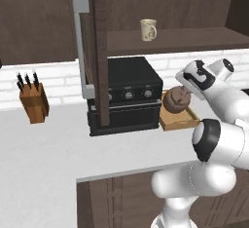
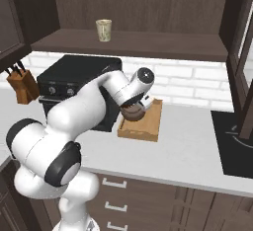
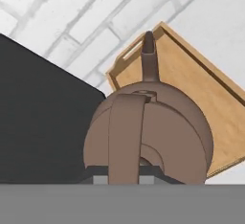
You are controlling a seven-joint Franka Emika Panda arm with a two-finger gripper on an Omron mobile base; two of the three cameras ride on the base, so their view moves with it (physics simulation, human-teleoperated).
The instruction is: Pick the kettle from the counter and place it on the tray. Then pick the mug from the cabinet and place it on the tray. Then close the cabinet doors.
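Kettle (image 3: 146,137) in gripper (image 3: 125,177), above tray (image 3: 201,94)

Squat brown rounded kettle (image 3: 158,132), light orange-brown wooden tray (image 3: 206,82), cream-beige mug (image 1: 148,29), black oven box (image 1: 129,93), white brick-patterned wall (image 2: 188,79)

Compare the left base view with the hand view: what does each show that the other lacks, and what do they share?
Left base view alone: the mug on the cabinet shelf, one open cabinet door with its grey bar handle, the knife block, and the oven's knobs.

Hand view alone: the kettle's handle arching over its top, its spout pointing at the tray's far rim with its cut-out slot.

Both: the kettle held at the pincer over the tray, the black oven beside it, white brick wall, counter.
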